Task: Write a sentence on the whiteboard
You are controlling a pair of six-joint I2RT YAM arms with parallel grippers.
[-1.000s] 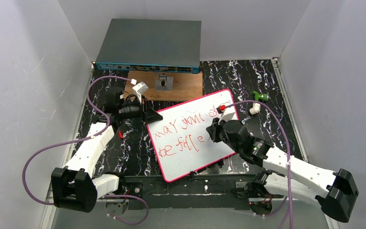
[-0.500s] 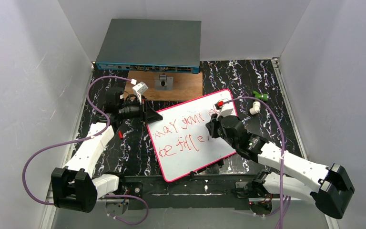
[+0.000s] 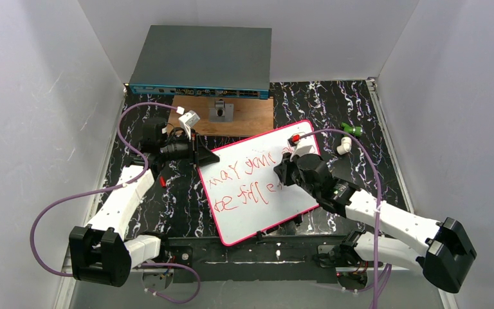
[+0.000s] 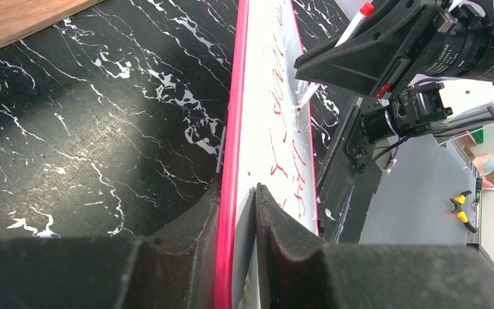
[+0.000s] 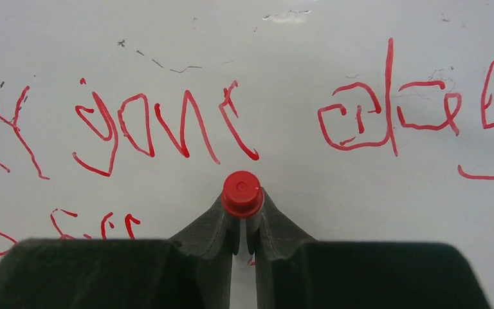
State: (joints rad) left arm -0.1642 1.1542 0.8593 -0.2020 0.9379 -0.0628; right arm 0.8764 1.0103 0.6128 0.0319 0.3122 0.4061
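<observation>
Where whiteboard (image 3: 247,219) lies, wooden board (image 3: 252,118) just beyond

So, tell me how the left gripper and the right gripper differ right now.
The left gripper grips the whiteboard by its pink rim; the right gripper grips a red-capped marker. The left gripper sits at the board's edge, off the writing surface; the right gripper hangs over the board's right part, by the end of the sentence. Both have their jaws shut on something.
</observation>
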